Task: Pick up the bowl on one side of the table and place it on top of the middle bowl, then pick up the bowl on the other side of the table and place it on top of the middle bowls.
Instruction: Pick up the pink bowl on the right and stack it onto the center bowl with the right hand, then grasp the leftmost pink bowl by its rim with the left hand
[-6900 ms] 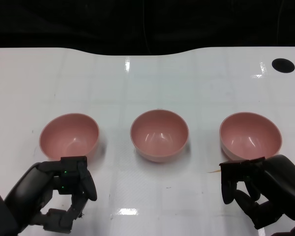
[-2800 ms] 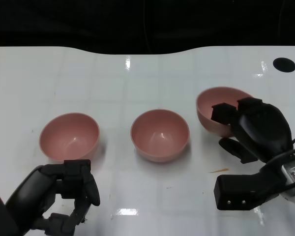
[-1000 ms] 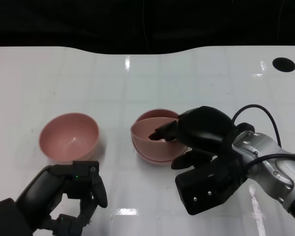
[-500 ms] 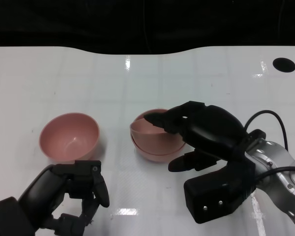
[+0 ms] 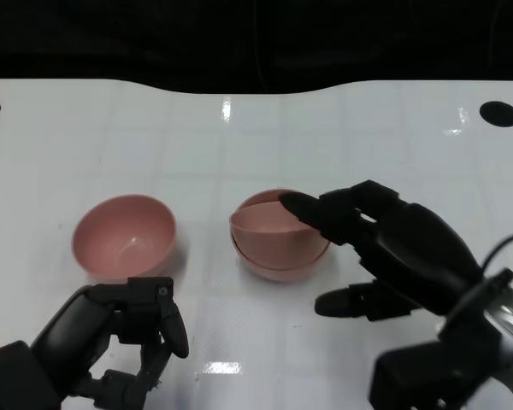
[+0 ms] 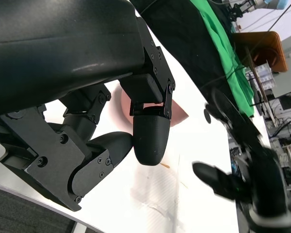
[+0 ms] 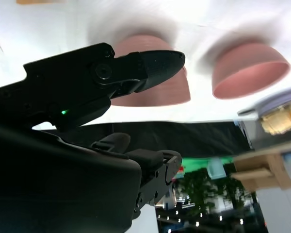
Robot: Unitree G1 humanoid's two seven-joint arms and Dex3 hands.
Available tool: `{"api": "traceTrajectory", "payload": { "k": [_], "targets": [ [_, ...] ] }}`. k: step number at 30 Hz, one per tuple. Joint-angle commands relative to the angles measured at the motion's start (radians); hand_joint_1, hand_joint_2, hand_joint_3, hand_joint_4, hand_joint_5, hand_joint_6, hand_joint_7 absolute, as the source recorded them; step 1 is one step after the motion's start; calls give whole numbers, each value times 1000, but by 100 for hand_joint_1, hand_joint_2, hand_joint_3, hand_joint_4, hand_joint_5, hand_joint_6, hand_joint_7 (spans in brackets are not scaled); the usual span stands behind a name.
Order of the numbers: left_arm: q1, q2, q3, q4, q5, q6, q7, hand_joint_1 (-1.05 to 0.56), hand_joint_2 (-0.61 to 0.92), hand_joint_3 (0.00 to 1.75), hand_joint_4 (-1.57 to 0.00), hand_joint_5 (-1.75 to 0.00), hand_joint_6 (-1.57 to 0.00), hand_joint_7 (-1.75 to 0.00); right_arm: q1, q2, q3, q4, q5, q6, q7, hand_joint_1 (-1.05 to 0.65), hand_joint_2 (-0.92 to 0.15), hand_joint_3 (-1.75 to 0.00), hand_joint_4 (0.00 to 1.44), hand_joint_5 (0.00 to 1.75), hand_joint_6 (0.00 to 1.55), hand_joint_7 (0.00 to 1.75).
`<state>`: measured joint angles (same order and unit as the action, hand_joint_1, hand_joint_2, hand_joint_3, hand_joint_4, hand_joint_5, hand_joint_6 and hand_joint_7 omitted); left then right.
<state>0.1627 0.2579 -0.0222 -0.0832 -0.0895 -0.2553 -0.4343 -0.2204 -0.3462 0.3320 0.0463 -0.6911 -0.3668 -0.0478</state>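
Bowls, pink, on my white table (image 5: pixel 342 128): head view, with supporting wrist views. At the centre stands the middle bowl (image 5: pixel 278 263), and nested inside it sits the stacked bowl (image 5: pixel 272 224), tilted, with its rim raised toward 6 o'clock and lower toward 12 o'clock; its pale interior shows nothing inside. At 9 o'clock from the stack, well apart from it, the left bowl (image 5: pixel 125 237) stands upright on the table, and I see only reflections in its interior. My right hand (image 5: pixel 385 243) lies at 3 o'clock from the stack, fingers spread and holding nothing; one fingertip (image 5: pixel 292 203) reaches over the stacked bowl's rim on the 2 o'clock side, though whether it touches I cannot tell, and another finger (image 5: pixel 342 301) points out low over the table at 5 o'clock from the stack. In the right wrist view the same hand (image 7: pixel 150 92) shows one long finger stretched in front of the stack (image 7: pixel 155 90), with the left bowl (image 7: pixel 250 68) beyond. My left hand (image 5: pixel 124 337) rests at 6 o'clock from the left bowl, just beside it but apart, fingers curled in on nothing, as the left wrist view (image 6: pixel 136 131) confirms. Two dark round holes (image 5: pixel 499 114) mark the table's far corners.
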Motion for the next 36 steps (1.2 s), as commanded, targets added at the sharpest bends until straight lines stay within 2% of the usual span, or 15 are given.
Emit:
{"api": "traceTrajectory", "payload": {
  "k": [1, 5, 9, 11, 15, 18, 19, 23, 24, 26, 28, 29, 31, 33, 36],
  "targets": [
    [-9, 7, 12, 27, -12, -19, -2, -20, 36, 138, -88, -167, -84, -142, 67, -34, -55, -35, 28, -56, -64, -57, -92, -12, 12, 81, 32, 8],
    [-19, 13, 14, 49, 15, -63, 9, -20, 38, 134, -86, -168, -83, -142, 136, -50, -104, -42, 94, -152, -98, -42, -92, -9, 28, 92, 52, 19],
    [-18, 11, 17, 49, 12, -60, 13, -20, 39, 132, -86, -168, -82, -144, 169, -55, -132, -36, 118, -208, -106, -38, -92, -7, 31, 98, 57, 22],
    [-14, 6, 21, 39, -5, -42, 13, -20, 45, 121, -85, -164, -82, -141, 205, -67, -155, -35, 130, -248, -119, -26, -92, -7, 45, 105, 70, 30],
    [-8, 0, 26, 32, -15, -49, 13, -18, 48, 116, -83, -161, -81, -139, 236, -66, -180, -23, 150, -294, -126, -15, -90, -10, 60, 107, 81, 41],
    [-6, -2, 34, 36, -12, -68, 15, -19, 52, 111, -80, -159, -79, -138, 241, -58, -190, 10, 146, -333, -145, -6, -53, -84, 77, 112, 87, 63],
    [-5, -3, 36, 38, -10, -73, 15, -19, 53, 109, -79, -158, -78, -137, 239, -56, -191, 20, 143, -342, -150, -5, -44, -103, 81, 115, 89, 69],
    [6, -10, 47, 15, -6, -57, 34, -20, 54, 106, -79, -158, -78, -137, 227, -48, -191, 58, 137, -359, -164, -3, -37, -116, 84, 116, 89, 73],
    [14, -15, 57, -1, -5, -54, 49, -19, 59, 92, -75, -139, -79, -111, 221, -42, -189, 76, 144, -353, -162, -2, -25, -146, 95, 150, 91, 115],
    [22, -20, 69, -20, -1, -54, 69, -19, 64, 80, -70, -122, -80, -82, 214, -35, -188, 96, 151, -342, -157, -3, -16, -166, 101, 170, 87, 151],
    [18, -13, 79, -16, 25, -83, 84, -19, 67, 73, -69, -118, -81, -72, 214, -30, -189, 99, 154, -329, -149, -4, -15, -169, 102, 173, 85, 161],
    [12, -8, 87, -15, 47, -103, 98, -23, 77, 51, -58, -139, -79, -61, 216, -27, -189, 97, 159, -314, -140, -5, -15, -169, 102, 174, 82, 166],
    [1, 0, 101, -14, 86, -136, 125, -27, 88, 26, -52, -141, -79, -48, 216, -24, -188, 94, 167, -296, -126, -6, -16, -169, 101, 174, 80, 169],
    [-6, 9, 117, -23, 152, -153, 167, -33, 91, 15, -50, -114, -75, -38, 213, -25, -186, 95, 170, -287, -114, -6, -15, -169, 101, 175, 77, 173],
    [2, 29, 135, -80, 238, -117, 208, -39, 92, 9, -48, -98, -66, -28, 215, -24, -187, 79, 165, -249, -92, -7, -15, -168, 101, 175, 76, 174]
  ]
}}
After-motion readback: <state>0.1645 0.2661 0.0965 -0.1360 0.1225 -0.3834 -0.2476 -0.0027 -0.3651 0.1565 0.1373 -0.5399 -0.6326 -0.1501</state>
